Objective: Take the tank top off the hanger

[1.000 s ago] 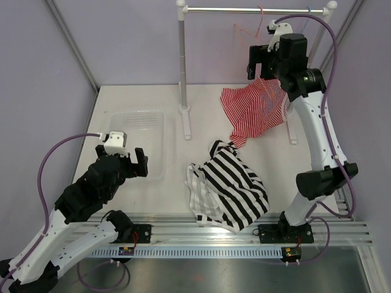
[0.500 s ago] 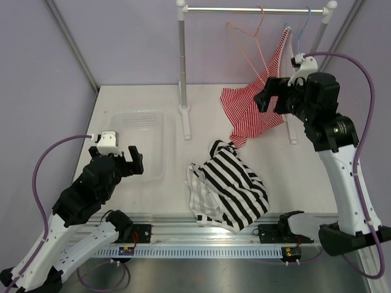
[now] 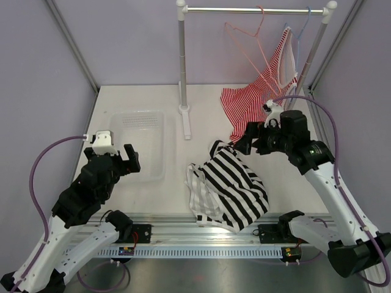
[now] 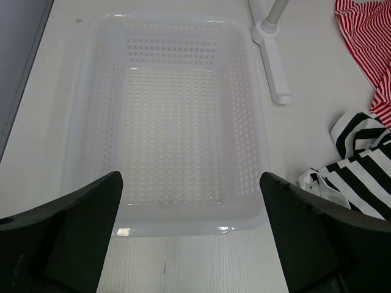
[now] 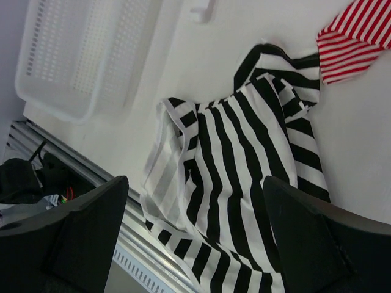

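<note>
Filling most of the overhead view, the flat white table (image 3: pixel 153 97) carries a white metal clothes rail (image 3: pixel 244 10) at the back and a shallow translucent perforated plastic basket (image 3: pixel 116 122) on the left. Near the front edge lies the tank top (image 3: pixel 232 189), a soft sleeveless garment in bold black and white stripes, crumpled in a heap and free of any wire. Just beside its upper corner, the thinly striped red-and-white top (image 3: pixel 256 107) drapes from the rail onto the table. The right arm has swung down from the rail within the last second, and the right gripper (image 3: pixel 245 139) now hovers over the tank top's upper edge, jaws spread wide and holding nothing. The left gripper (image 3: pixel 112 156) has barely shifted, hanging by the basket, jaws likewise released and empty. The thin pink wire hanger (image 3: pixel 243 38) hangs bare on the rail, well apart from the tank top, so the removal looks done.
</note>
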Robot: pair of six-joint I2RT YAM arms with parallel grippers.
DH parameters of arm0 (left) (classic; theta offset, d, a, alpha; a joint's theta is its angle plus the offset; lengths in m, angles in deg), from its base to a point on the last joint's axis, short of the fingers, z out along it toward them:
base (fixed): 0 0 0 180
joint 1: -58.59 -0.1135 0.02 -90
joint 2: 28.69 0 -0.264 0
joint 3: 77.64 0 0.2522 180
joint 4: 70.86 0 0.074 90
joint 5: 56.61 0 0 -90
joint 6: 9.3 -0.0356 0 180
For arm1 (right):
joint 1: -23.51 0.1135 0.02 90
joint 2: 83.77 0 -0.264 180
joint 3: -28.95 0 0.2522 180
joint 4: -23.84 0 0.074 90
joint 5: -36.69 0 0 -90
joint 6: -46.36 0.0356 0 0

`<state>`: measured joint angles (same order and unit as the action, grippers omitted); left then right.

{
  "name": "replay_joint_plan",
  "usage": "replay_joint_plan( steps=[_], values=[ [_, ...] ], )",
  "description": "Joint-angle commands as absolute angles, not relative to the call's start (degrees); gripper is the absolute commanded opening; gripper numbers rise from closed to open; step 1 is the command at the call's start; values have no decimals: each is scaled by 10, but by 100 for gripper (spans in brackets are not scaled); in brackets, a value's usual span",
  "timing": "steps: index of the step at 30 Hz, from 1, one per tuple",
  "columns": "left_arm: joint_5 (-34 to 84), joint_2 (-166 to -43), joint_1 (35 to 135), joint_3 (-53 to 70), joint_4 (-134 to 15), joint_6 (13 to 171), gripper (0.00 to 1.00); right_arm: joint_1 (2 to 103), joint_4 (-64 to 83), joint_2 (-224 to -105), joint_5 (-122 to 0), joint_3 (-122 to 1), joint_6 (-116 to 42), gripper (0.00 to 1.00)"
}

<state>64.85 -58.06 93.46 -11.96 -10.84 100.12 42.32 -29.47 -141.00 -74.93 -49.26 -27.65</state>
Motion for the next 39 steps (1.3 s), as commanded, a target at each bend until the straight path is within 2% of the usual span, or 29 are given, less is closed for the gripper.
replay_joint_plan(
  steps=[1,9,13,17,18,21,22,24,31,39],
  values=[
    [644,-587,923,-119,-134,1001,99,457,-317,-1459,-672,-471,-251,100],
    [599,-592,901,-121,-139,992,99,524,-207,-1536,-549,-337,-133,100],
    [589,-593,897,-123,-142,989,99,548,-166,-1627,-491,-326,-115,99],
    [583,-588,896,-125,-144,987,99,632,-165,-1727,-443,-352,-118,98],
    [583,-587,896,-126,-144,987,99,641,-176,-1748,-431,-371,-121,95],
    [578,-584,895,-126,-146,985,99,658,-152,-1795,-428,-376,-124,63],
    [577,-585,895,-126,-147,985,99,658,-144,-1799,-437,-375,-124,28],
    [576,-587,895,-127,-147,985,99,661,-127,-1795,-443,-373,-128,0],
    [562,-578,894,-128,-156,980,99,668,-85,-1694,-499,-404,-149,0],
    [471,-575,894,-121,-190,990,99,667,-70,-1623,-581,-462,-142,0]
  ],
)
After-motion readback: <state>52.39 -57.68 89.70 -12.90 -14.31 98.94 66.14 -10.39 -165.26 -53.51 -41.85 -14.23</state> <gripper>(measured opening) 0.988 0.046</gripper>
